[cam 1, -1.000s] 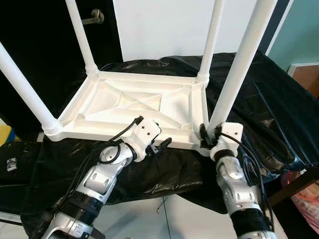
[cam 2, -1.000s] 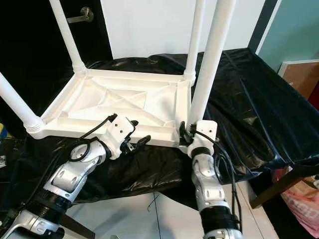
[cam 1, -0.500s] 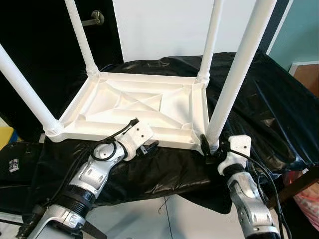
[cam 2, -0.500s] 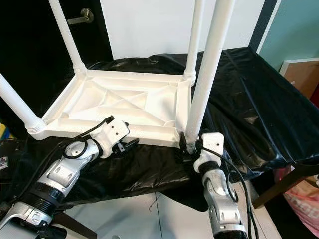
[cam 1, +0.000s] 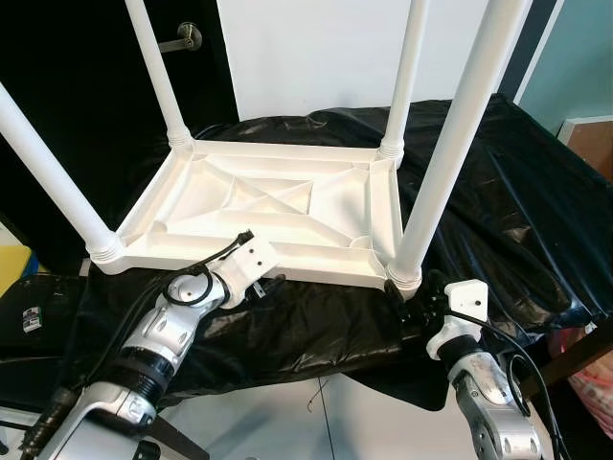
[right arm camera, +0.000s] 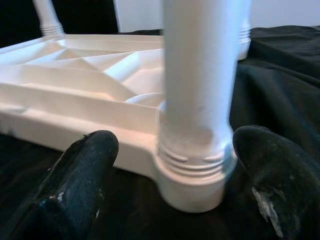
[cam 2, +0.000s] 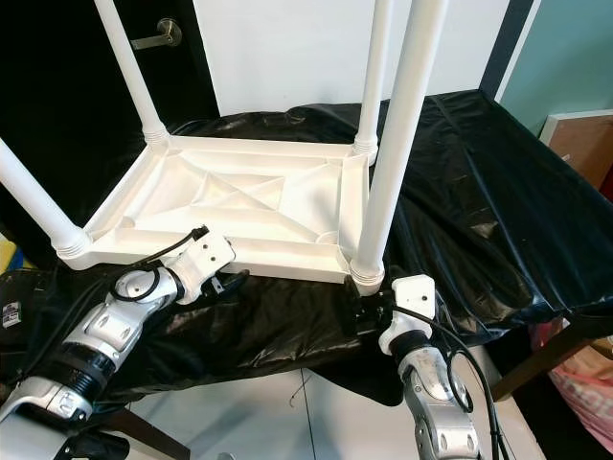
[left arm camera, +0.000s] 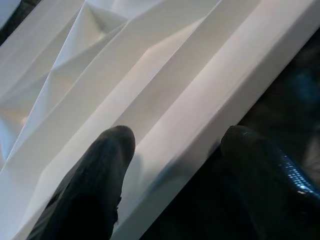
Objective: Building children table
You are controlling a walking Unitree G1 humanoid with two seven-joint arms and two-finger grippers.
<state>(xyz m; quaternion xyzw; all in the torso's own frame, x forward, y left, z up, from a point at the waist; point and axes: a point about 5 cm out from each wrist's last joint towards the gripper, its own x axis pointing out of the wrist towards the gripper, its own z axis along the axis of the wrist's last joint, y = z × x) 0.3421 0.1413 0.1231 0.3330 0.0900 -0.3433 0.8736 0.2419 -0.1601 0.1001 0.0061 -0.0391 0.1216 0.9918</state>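
The white children's table [cam 1: 278,206] lies upside down mid-frame on a black-draped tabletop [cam 1: 498,206], leg tops cut off. Left gripper [left arm camera: 175,175] jaws apart astride its near rim; right gripper [right arm camera: 170,200] jaws apart flanking the near-right leg [right arm camera: 197,90]

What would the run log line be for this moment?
table top: upside down on black cloth, four legs in | left gripper: open astride near rim | right gripper: open around near-right leg

I'm seeing a black sheet [cam 1: 508,192] draping the work surface | white wall [cam 1: 316,48] standing behind | dark door with lever handle [cam 1: 182,36] sitting far left | teal wall [cam 1: 584,57] showing right | pale floor [cam 2: 316,412] lying below.
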